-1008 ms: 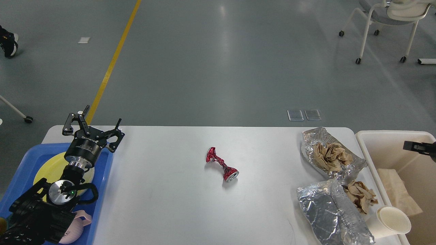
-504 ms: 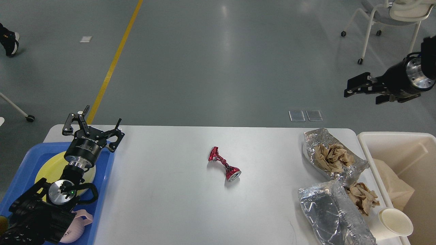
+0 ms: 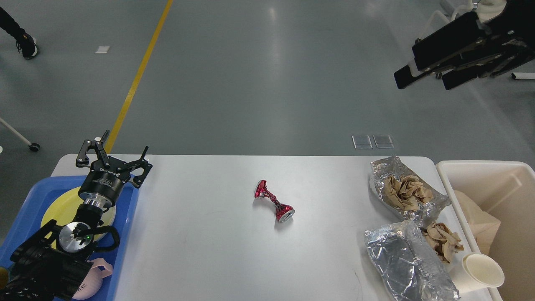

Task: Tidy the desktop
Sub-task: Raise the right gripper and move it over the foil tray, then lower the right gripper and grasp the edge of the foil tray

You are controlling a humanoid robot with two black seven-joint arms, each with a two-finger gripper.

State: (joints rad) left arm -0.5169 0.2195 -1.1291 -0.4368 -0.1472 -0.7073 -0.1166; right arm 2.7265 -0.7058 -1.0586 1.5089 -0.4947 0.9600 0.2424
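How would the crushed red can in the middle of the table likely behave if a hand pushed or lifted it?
The crushed red can is twisted thin at its waist, so it probably weighs little and dents further under squeeze. Lying on its side on the smooth desktop, it may skid or pivot rather than roll straight.

No legible text anywhere (left claw (image 3: pixel 113 157) body lettering too small to read)

Left end effector (image 3: pixel 115 156) fingers spread, empty, right end effector (image 3: pixel 426 69) raised high, fingers parted

Open desktop (image 3: pixel 200 234) surrounds the crushed can (image 3: pixel 273 201); foil bags (image 3: pixel 411 234) crowd right.
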